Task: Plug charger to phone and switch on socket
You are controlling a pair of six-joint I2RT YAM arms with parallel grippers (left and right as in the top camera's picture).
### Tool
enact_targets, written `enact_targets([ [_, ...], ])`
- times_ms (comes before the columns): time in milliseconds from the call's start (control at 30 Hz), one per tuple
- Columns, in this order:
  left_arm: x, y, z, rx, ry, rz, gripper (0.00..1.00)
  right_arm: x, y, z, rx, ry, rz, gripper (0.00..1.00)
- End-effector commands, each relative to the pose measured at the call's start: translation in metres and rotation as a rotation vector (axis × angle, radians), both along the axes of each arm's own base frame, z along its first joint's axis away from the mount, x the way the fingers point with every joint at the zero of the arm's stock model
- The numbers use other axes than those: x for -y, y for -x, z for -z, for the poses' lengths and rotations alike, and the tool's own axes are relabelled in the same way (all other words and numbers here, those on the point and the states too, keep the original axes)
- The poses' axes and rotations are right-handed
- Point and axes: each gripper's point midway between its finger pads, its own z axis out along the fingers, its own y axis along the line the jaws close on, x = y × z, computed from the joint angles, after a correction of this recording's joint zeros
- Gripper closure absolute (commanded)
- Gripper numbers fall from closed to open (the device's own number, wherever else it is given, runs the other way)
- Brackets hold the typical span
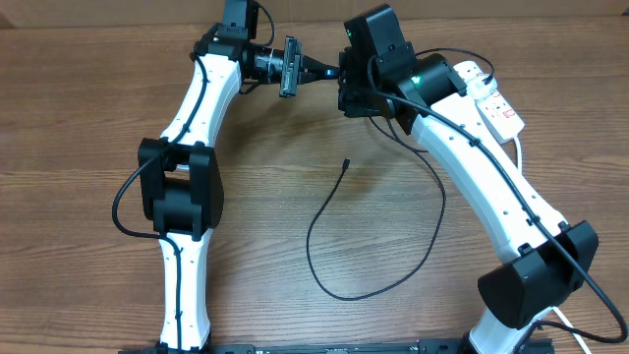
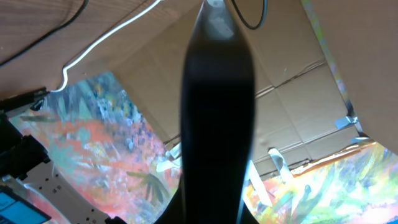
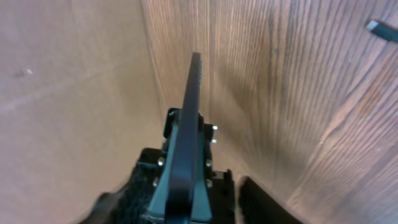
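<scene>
My left jaws are closed tight on the phone [image 3: 193, 106]. I hold it up in the air over the far part of the wooden counter [image 1: 79, 118], between my two wrists. In the left wrist view the phone fills the middle as a dark, blurred shape, so close that I cannot see any screen. From the right wrist I see only its thin black edge. My right jaws stand apart, with one finger [image 3: 267, 202] on each side of the phone. On one side a strip of wood shows between finger and phone, so these jaws do not press it. The charger [image 1: 311, 236] lies free on the counter in a wide loop, on the near side of the phone. Its small connector tip [image 1: 346, 163] points to the far side and is well apart from the phone. The other end of the cable goes under my right arm, and I cannot tell where it ends. The socket [image 1: 496, 103], a white strip with red marks, lies at the far right of the counter, partly hidden by the right arm.
</scene>
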Motion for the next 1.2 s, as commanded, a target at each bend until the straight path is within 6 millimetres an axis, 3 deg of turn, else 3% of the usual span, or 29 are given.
enact_targets([
  [0, -0.008, -0.003, -0.029, 0.097, 0.001, -0.021, 0.96, 0.001, -0.001, -0.022, 0.066, 0.020, -0.047, 0.35],
  [100, -0.023, -0.016, -0.021, 0.181, -0.046, -0.071, 0.96, 0.015, -0.008, -0.022, 0.116, 0.136, -0.164, 0.18],
  [267, -0.046, -0.030, -0.014, 0.410, -0.087, -0.098, 0.96, 0.037, -0.016, -0.023, 0.195, 0.320, -0.390, 0.04],
  [433, -0.065, -0.036, -0.011, 0.915, -0.104, -0.028, 0.96, 0.054, -0.010, -0.012, 0.219, 0.440, -0.681, 0.00],
  [533, -0.067, -0.023, -0.002, 1.060, -0.111, 0.039, 0.96, 0.063, 0.005, 0.002, 0.174, 0.509, -0.812, 0.00],
  [733, -0.071, -0.001, 0.014, 1.124, -0.314, 0.180, 0.96, 0.062, 0.021, 0.048, 0.062, 0.567, -0.877, 0.00],
  [800, -0.076, 0.007, 0.007, 1.177, -0.415, 0.239, 0.96, 0.059, 0.024, 0.067, 0.031, 0.558, -0.895, 0.00],
  [900, -0.093, 0.016, -0.015, 1.236, -0.632, 0.301, 0.96, 0.057, 0.029, 0.092, -0.019, 0.543, -0.919, 0.10],
  [967, -0.114, 0.019, -0.036, 1.217, -0.822, 0.273, 0.96, 0.050, 0.034, 0.107, -0.054, 0.507, -0.955, 0.19],
  [1000, -0.140, 0.022, -0.054, 1.153, -1.007, 0.199, 0.96, 0.040, 0.038, 0.119, -0.064, 0.478, -1.015, 0.24],
  [1033, -0.152, 0.024, -0.062, 1.134, -1.086, 0.174, 0.96, 0.035, 0.041, 0.126, -0.078, 0.472, -1.040, 0.27],
  [1167, -0.191, 0.039, -0.076, 1.055, -1.312, 0.141, 0.96, 0.025, 0.052, 0.156, -0.159, 0.467, -1.090, 0.34],
])
